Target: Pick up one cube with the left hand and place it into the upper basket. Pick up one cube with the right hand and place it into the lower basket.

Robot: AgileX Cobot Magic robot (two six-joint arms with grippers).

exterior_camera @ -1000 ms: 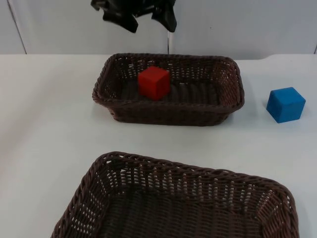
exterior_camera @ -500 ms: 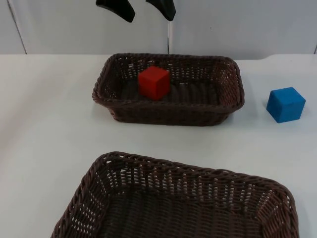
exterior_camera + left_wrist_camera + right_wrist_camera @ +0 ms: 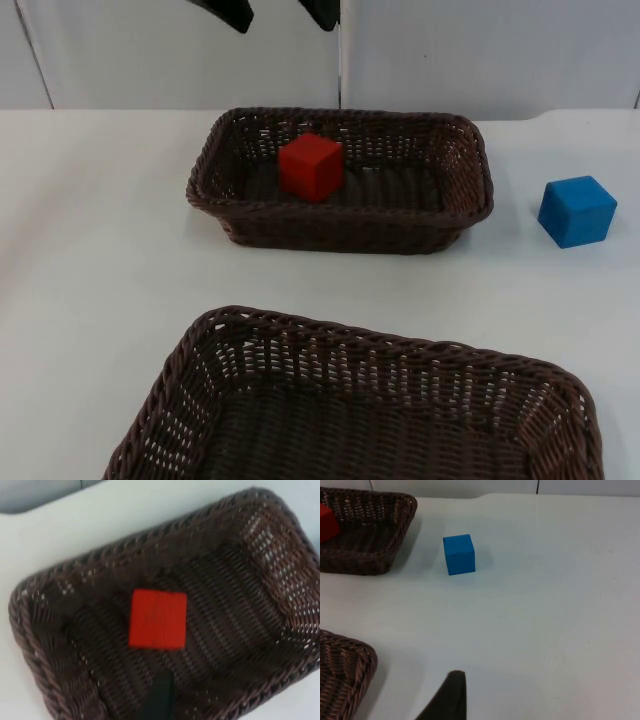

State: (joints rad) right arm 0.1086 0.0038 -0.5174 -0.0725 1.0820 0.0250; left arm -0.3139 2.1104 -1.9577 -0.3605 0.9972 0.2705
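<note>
The left hand (image 3: 280, 12) hangs high above the far, upper dark brown woven wicker basket (image 3: 460, 215) with its fingers spread wide and empty, mostly cut off by the frame edge; the small red cube (image 3: 311, 166) sits inside that basket. The right hand, can't tell if it's open, waits above the white bench (image 3: 555, 605) near the small blue cube (image 3: 459, 554). That cube sits on the bench just beside the upper basket, well apart from the lower dark wicker basket (image 3: 250, 335), which is cut off too, grey partition wall (image 3: 500, 50) behind.

Top view: fixed, looks down and forward across the table (image 3: 90, 250) to the partition wall (image 3: 500, 50).
Left wrist view: close above the upper basket (image 3: 280, 555).
Right wrist view: high, over the table's right side.
Shared: upper basket, red cube (image 3: 311, 166).
</note>
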